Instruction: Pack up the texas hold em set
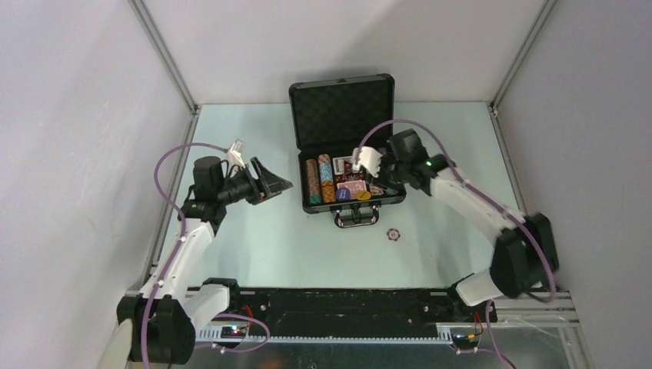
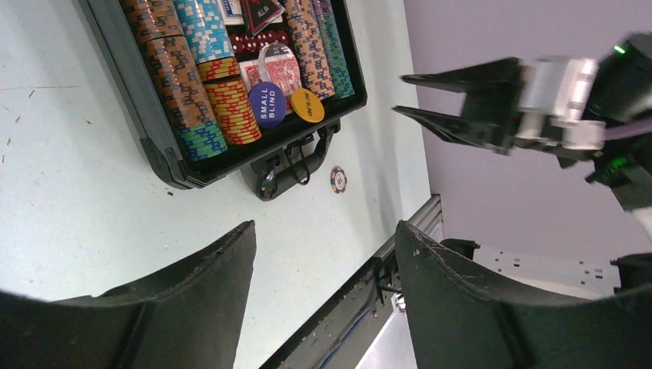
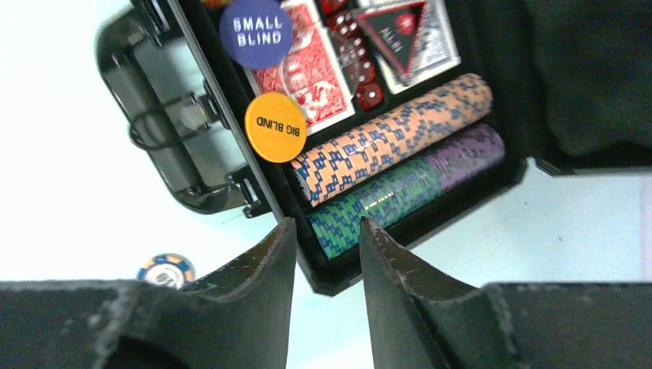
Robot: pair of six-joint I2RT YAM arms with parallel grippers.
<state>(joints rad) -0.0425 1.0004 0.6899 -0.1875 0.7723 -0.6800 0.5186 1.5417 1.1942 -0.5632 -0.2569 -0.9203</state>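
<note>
Right claw point(image 3: 327, 224) hovers over the open briefcase point(image 1: 342, 115), jaws slightly apart, empty. Packing looks nearly done. One loose chip point(image 1: 393, 234) lies just outside its front and probably needs fetching next.

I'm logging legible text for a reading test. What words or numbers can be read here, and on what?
"SMALL BLIND": blue disc in the case.
"BIG BLIND": yellow disc beside it.
Probably "ALL IN": black-and-red triangle marker, blurred.
Loose chip on the table and red card backs: nothing legible.
</note>
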